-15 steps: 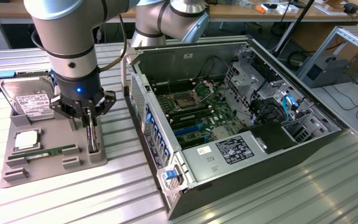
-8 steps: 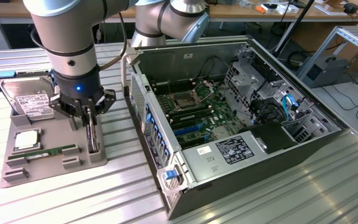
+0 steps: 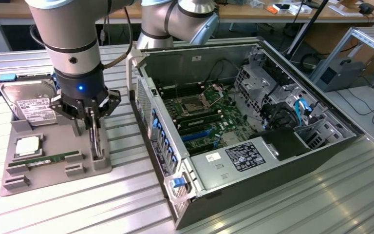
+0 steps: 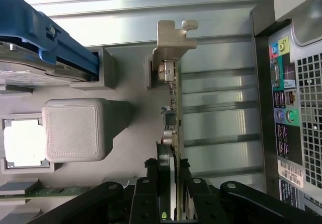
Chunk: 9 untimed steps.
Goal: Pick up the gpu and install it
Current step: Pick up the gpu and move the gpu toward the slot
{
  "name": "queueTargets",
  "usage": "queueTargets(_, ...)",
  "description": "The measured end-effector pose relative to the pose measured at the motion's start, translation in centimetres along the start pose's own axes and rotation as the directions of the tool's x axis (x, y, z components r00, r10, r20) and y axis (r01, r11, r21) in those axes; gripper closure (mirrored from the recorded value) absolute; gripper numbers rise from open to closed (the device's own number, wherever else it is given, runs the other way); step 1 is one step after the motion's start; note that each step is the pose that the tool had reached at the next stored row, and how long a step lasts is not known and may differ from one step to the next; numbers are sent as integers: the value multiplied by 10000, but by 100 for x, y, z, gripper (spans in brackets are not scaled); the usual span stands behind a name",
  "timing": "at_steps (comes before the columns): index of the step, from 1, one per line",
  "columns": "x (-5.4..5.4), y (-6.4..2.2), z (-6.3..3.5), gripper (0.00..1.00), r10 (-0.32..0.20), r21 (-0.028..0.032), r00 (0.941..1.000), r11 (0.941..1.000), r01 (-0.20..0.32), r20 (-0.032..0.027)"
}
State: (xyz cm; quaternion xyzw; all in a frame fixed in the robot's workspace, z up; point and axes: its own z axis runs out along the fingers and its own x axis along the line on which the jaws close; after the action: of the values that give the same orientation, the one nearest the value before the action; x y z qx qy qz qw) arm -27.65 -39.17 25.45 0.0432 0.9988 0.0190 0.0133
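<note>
The gpu (image 3: pixel 95 141) stands on edge in a slot of the grey holder tray (image 3: pixel 44 173), a thin dark card. In the wrist view I look along the gpu's (image 4: pixel 173 108) top edge to its silver bracket (image 4: pixel 173 38) at the far end. My gripper (image 3: pixel 91 117) hangs straight down over the card. Its black fingers (image 4: pixel 162 171) sit against both faces of the card, so my gripper (image 4: pixel 173 176) is shut on it. The card's lower edge still looks seated in the holder.
On the same tray lie a hard drive (image 3: pixel 28 100) with a blue frame (image 4: pixel 45 32), a processor chip (image 3: pixel 28 146) and a green memory stick (image 3: pixel 47 159). The opened computer case (image 3: pixel 284 146) with its motherboard (image 3: pixel 203 117) lies at the exterior view's right, on a ribbed metal table.
</note>
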Motion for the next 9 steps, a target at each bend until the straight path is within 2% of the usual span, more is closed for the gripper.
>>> queueTargets(9, -4, 6, -143, 73, 0, 0, 10000, 10000, 0, 0)
